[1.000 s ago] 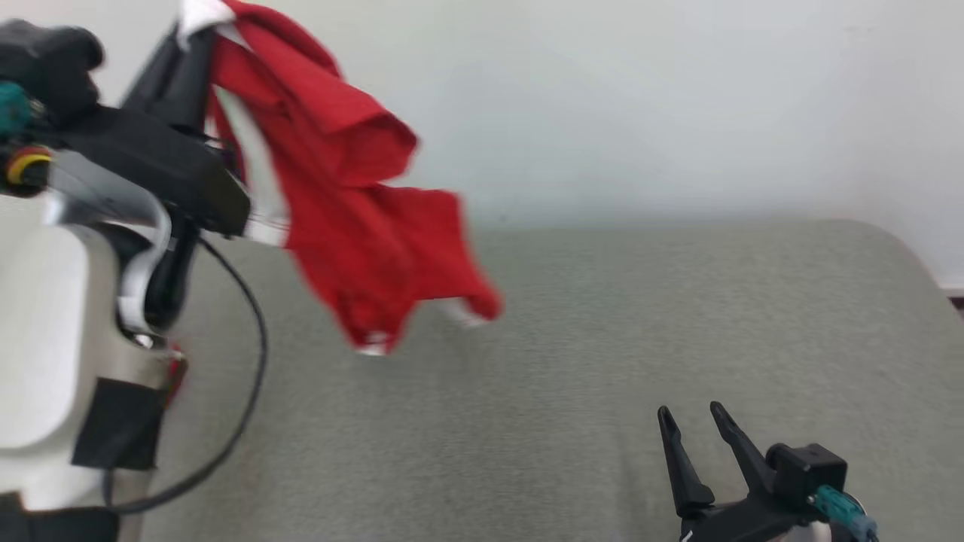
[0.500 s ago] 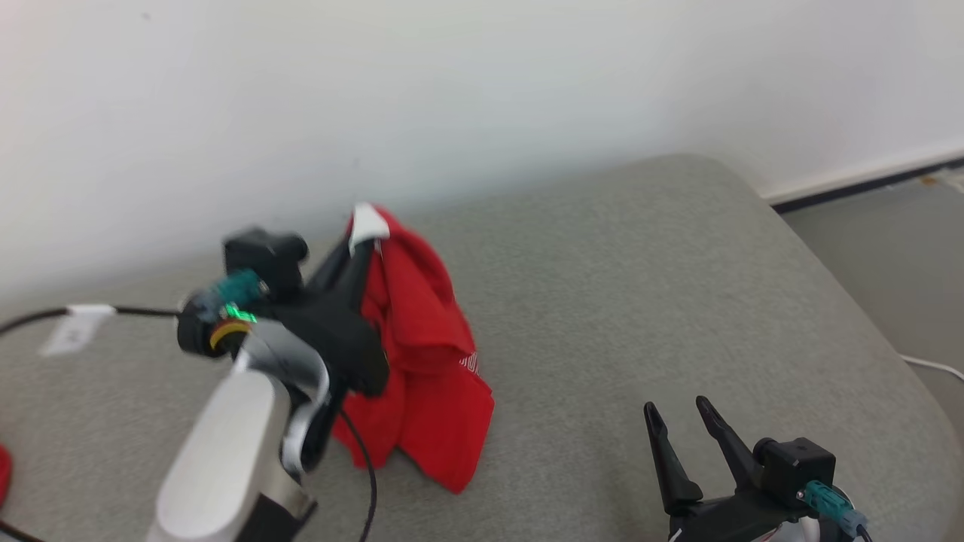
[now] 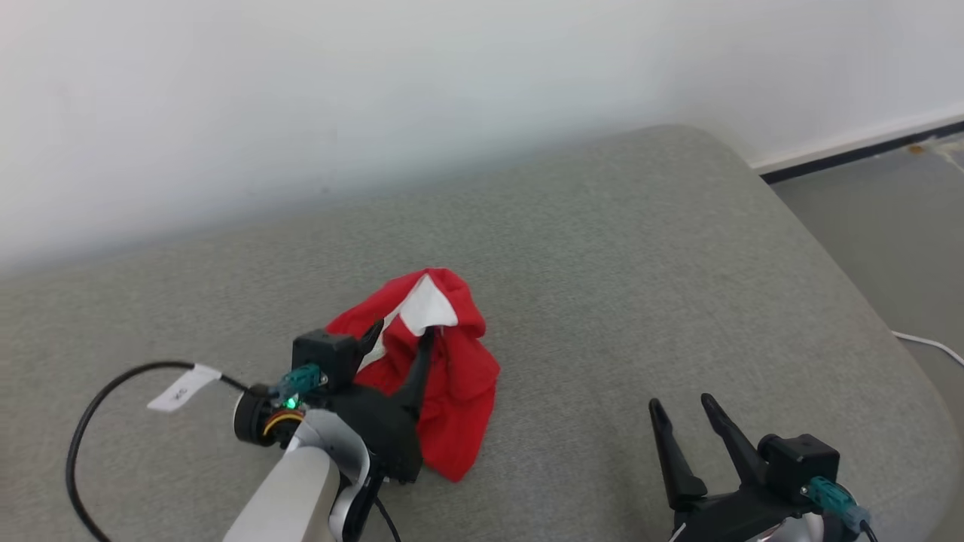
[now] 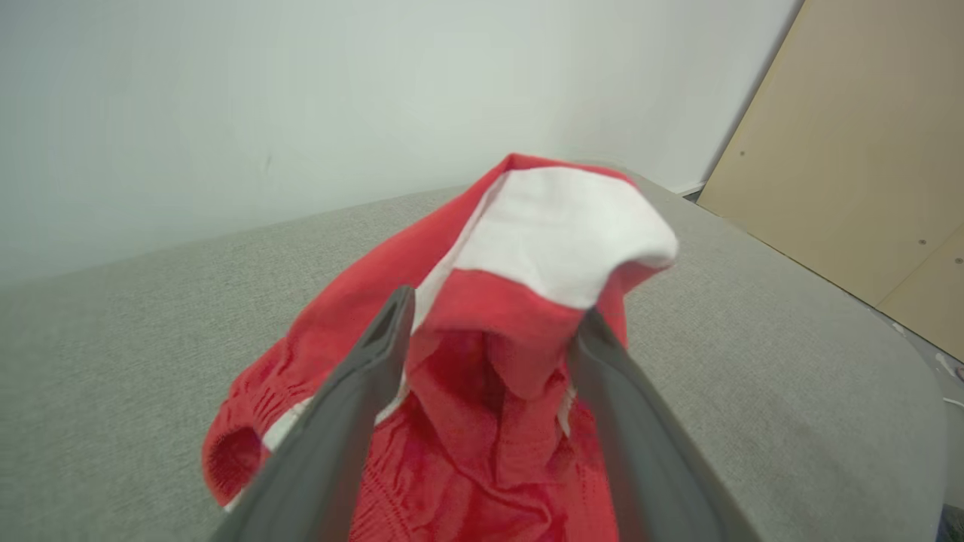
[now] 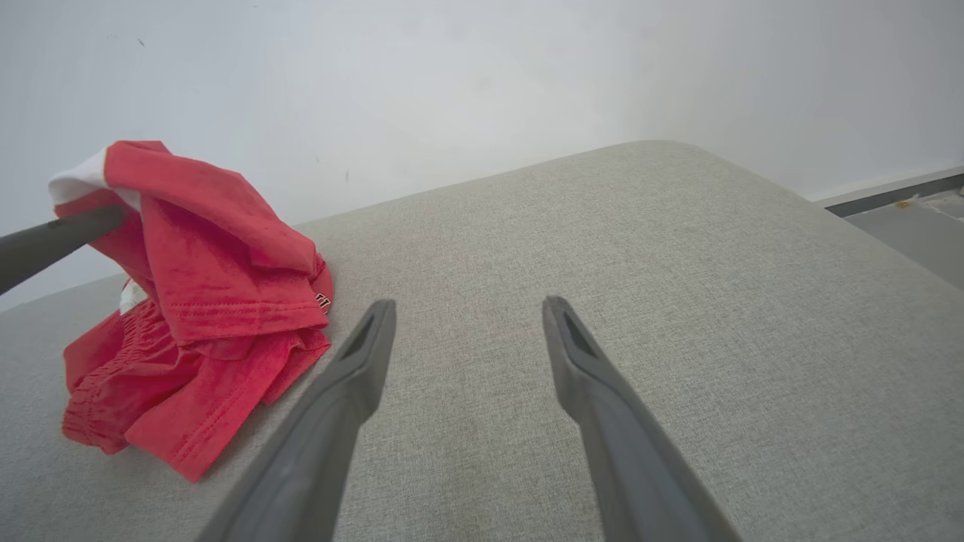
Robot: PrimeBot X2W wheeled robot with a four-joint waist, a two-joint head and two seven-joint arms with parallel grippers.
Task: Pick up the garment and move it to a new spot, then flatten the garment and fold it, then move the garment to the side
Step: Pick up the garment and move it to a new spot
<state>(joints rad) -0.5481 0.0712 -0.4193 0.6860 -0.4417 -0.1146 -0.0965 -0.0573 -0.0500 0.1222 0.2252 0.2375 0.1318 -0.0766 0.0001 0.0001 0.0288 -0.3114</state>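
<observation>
The red garment (image 3: pixel 459 384) with a white patch lies crumpled in a heap on the grey cushion (image 3: pixel 640 263), left of centre. My left gripper (image 3: pixel 401 331) is down at the heap, open, its fingers spread with cloth bunched between and draped over them. The left wrist view shows the garment (image 4: pixel 557 226) rising between my left gripper's (image 4: pixel 495 309) parted fingers. My right gripper (image 3: pixel 681 410) hovers open and empty at the lower right, well clear of the cloth. From the right wrist, the garment (image 5: pixel 211 301) sits to the left of my right gripper (image 5: pixel 468 307).
A black cable with a white tag (image 3: pixel 181 388) loops on the cushion at the left. A white wall (image 3: pixel 452 90) backs the cushion. Its rounded right edge drops to grey floor (image 3: pixel 889 226), where a thin white cable (image 3: pixel 926 342) lies. A tan panel (image 4: pixel 851 150) stands at the right.
The left arm came down from holding the garment aloft, set it on the cushion, and its fingers have parted. The head camera tilted down. The right gripper shifted sideways.
</observation>
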